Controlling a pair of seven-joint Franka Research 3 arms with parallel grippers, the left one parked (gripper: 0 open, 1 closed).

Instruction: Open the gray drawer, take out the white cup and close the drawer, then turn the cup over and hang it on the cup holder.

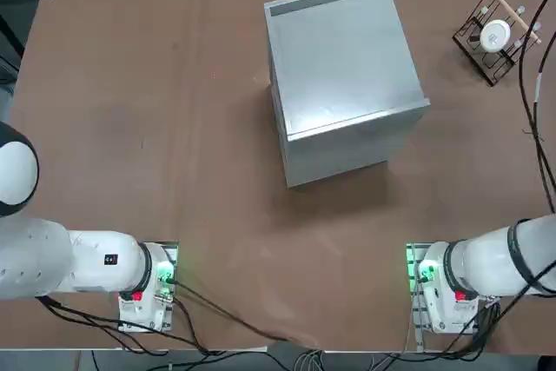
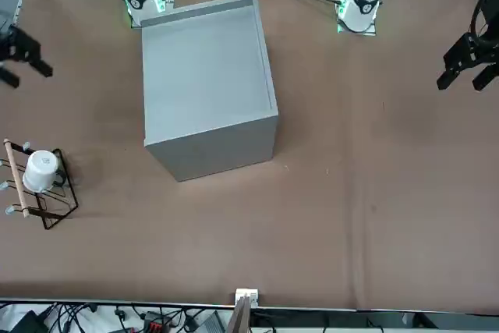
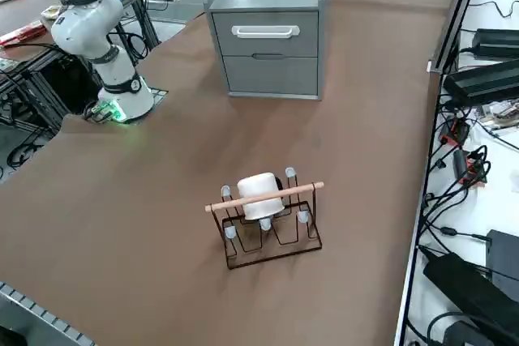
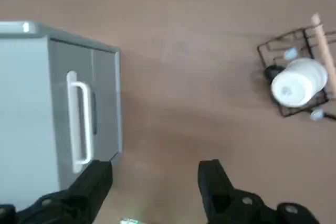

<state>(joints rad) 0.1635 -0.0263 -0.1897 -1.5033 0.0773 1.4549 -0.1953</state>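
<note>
The white cup (image 3: pixel 259 192) hangs on the pegs of the cup holder (image 3: pixel 272 253), its base turned upward (image 1: pixel 495 36). That dark wire rack stands at the table's far right corner (image 1: pixel 486 62). The gray drawer (image 3: pixel 268 34), with a pale bar handle (image 4: pixel 79 124), sits shut and flush in the gray cabinet (image 1: pixel 343 67). My right gripper (image 4: pixel 155 177) hovers high over the table, well apart from both cabinet and rack. Its fingers are open and nothing is between them. It also shows at the table's edge in the front view (image 2: pixel 23 68).
The cabinet fills the far middle of the brown table (image 1: pixel 174 154). Both arm bases (image 1: pixel 443 288) stand at the near edge. Cables and power bricks (image 3: pixel 486 79) lie beyond the table's far edge.
</note>
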